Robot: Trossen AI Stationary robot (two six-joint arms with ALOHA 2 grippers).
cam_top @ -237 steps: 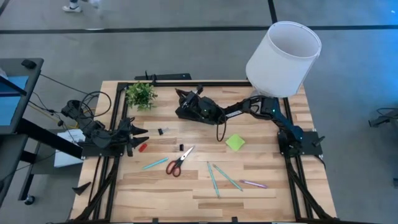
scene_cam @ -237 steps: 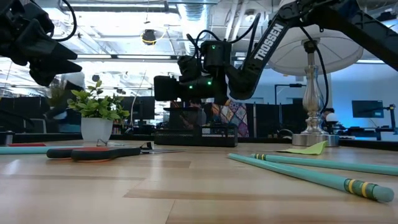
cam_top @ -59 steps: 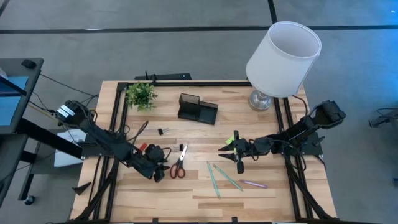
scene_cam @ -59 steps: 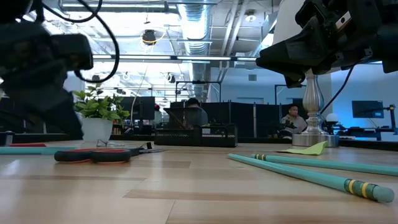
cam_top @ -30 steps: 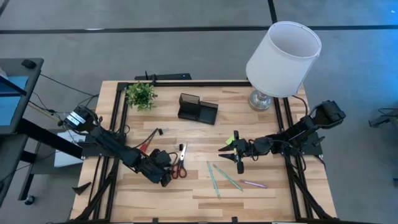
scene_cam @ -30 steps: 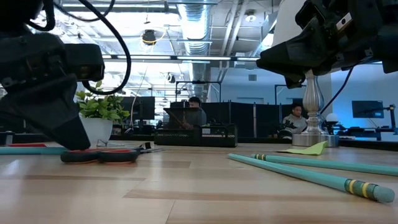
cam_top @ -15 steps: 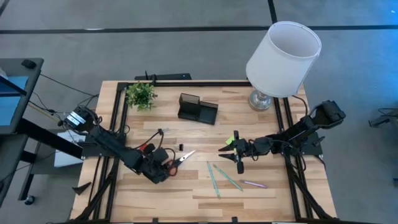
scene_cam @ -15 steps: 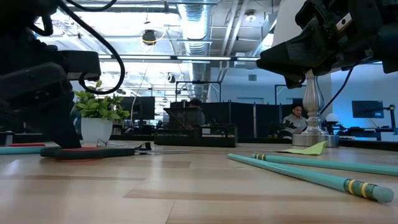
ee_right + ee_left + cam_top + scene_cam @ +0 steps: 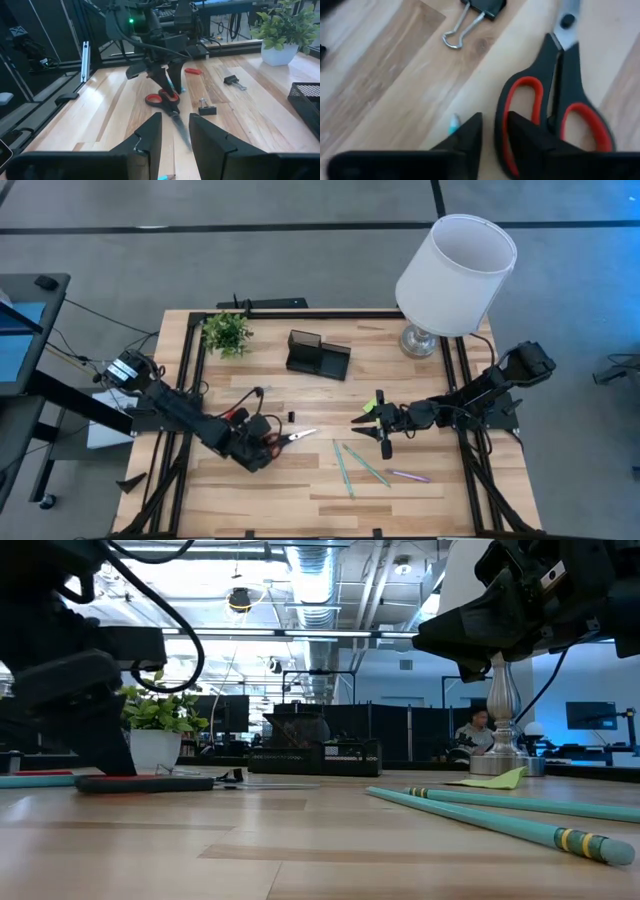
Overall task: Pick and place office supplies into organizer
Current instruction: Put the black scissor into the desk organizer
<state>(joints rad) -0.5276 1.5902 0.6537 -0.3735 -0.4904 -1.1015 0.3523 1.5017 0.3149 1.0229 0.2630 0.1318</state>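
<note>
Your left gripper (image 9: 262, 448) is down at the red-handled scissors (image 9: 287, 439), which lie flat on the table (image 9: 420, 480) left of centre, well short of the organizer (image 9: 318, 355) at the far side. In the left wrist view its fingers (image 9: 470, 135) stand only slightly apart at one red handle loop, with the loop's rim between them. You risk closing on the table, or nudging the scissors (image 9: 552, 105) sideways, though the fingers sit around the loop's rim. A thin handle lying flat gives little to catch, and a grip on one loop could let the blades swing when lifted. Mind the binder clip (image 9: 479, 11) near the handles; a sweep could knock it away. The high view shows the layout but hides the fingers under the arm; the left wrist view alone shows the gap and the loop's rim within it. The right wrist view shows the left arm standing over the scissors (image 9: 167, 102) from across the table. Your right gripper (image 9: 383, 438) waits right of centre, above the teal pens (image 9: 358, 463), fingers parted and empty.
</note>
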